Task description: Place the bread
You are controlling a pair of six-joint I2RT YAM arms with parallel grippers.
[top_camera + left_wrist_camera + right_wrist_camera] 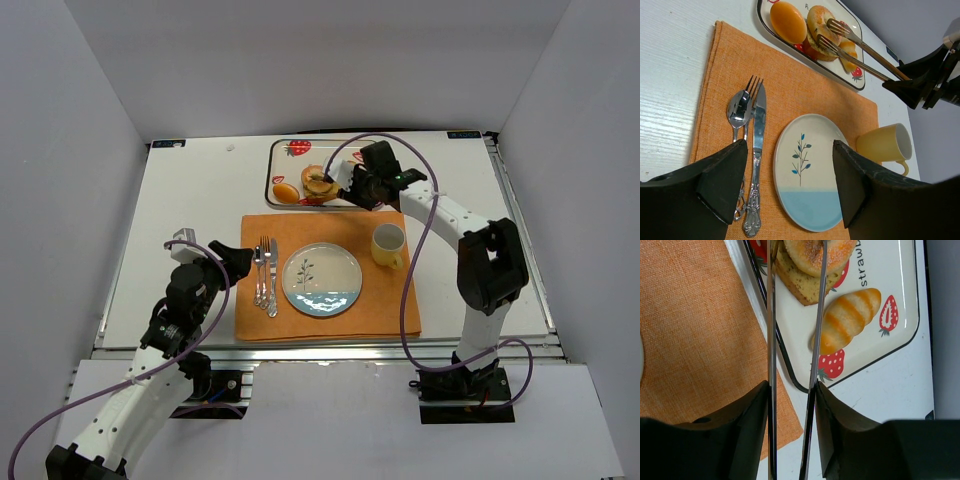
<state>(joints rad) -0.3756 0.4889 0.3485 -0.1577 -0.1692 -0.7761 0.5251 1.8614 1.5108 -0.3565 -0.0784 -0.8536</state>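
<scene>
The golden-brown bagel (320,182) lies on top of the brown bread slice (799,282) in the strawberry-print tray (290,160). The bagel also shows in the left wrist view (820,22) and the right wrist view (812,252). My right gripper (792,405) is shut on metal tongs (771,330), one arm against each finger. The tongs' fork-like tips (832,35) are over the bagel and the bread slice. My left gripper (790,185) is open and empty, hovering over the left part of the orange placemat (330,225).
A round bun (286,192) and a striped roll (845,320) share the tray. On the placemat are a blue-and-white plate (322,280), a yellow cup (388,244), and a spoon, fork and knife (265,275).
</scene>
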